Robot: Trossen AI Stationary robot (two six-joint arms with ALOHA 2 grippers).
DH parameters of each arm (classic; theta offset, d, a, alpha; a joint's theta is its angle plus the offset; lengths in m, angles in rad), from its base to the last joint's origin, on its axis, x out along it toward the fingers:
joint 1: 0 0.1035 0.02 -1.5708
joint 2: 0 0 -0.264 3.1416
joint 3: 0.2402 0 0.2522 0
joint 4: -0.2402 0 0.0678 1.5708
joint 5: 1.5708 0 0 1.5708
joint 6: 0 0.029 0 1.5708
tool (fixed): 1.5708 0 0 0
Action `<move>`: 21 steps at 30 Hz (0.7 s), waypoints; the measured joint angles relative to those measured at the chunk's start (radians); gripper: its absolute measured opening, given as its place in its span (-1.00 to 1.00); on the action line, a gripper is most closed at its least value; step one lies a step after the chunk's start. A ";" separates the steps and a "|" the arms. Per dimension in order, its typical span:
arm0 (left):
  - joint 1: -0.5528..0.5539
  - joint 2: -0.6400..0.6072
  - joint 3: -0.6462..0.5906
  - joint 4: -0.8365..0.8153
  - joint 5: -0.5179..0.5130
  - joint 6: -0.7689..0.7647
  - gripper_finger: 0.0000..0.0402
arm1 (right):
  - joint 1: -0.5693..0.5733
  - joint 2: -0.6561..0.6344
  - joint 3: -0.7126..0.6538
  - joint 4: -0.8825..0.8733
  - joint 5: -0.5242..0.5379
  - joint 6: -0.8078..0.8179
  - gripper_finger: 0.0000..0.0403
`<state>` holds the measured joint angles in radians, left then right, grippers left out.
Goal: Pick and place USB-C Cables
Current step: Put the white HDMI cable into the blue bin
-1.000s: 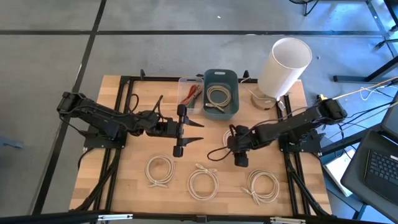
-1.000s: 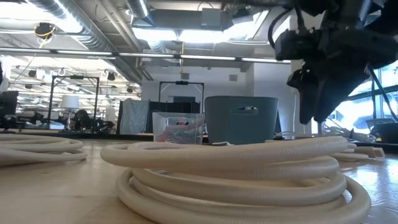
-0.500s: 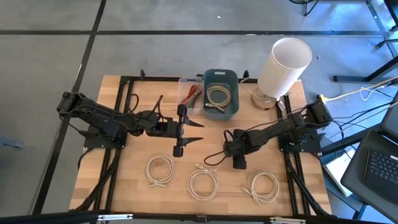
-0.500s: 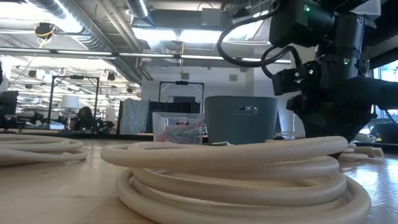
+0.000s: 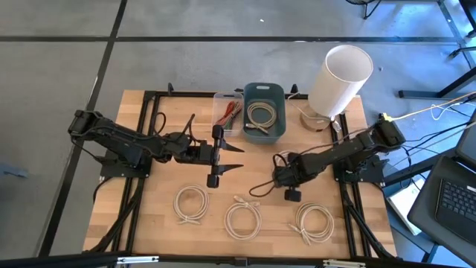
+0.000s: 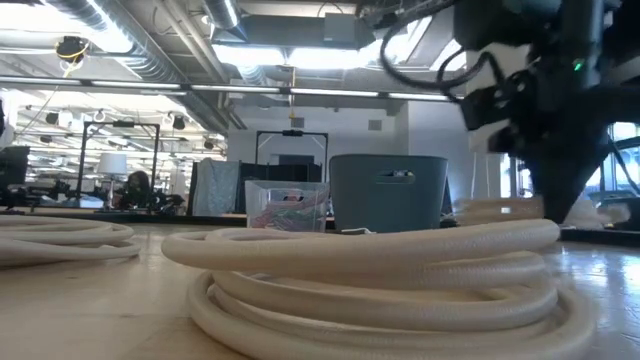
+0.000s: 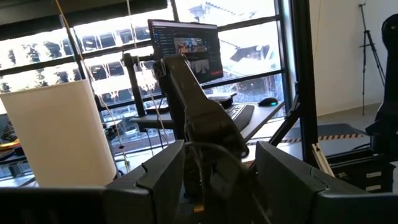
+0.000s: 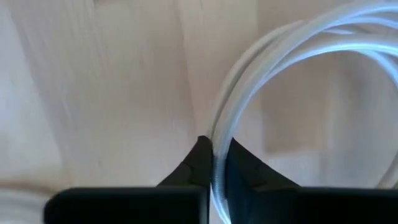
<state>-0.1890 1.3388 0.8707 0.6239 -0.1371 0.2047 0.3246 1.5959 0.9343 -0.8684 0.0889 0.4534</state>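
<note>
I see wooden desk [image 5: 156,216]. One teal bin [image 5: 280,125] at back holds one cream coil [image 5: 260,115]. Three cream coils [image 5: 242,219] along front edge. Right hand [image 8: 212,163] at desk centre-right, pinched shut on fifth coil [image 8: 273,68]. Left hand [image 5: 236,158] idle, fingers apart, empty.

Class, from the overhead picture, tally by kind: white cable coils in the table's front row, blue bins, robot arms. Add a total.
White cable coils: 3
Blue bins: 1
Robot arms: 2
Total: 6
</note>
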 joint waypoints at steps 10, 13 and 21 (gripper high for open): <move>0.000 0.000 0.000 0.000 0.000 0.001 -0.05 | 0.133 -0.136 0.132 -0.339 0.137 0.224 -0.93; 0.000 0.000 0.000 0.000 -0.001 0.015 -0.05 | 0.161 -0.159 0.193 -0.367 0.235 0.242 -0.93; 0.000 0.000 0.000 0.000 0.006 0.016 -0.05 | 0.102 -0.165 0.345 -0.285 0.499 -0.130 -0.93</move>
<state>-0.1890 1.3388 0.8707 0.6239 -0.1310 0.2202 0.4271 1.4307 1.2792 -1.1533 0.5877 0.3234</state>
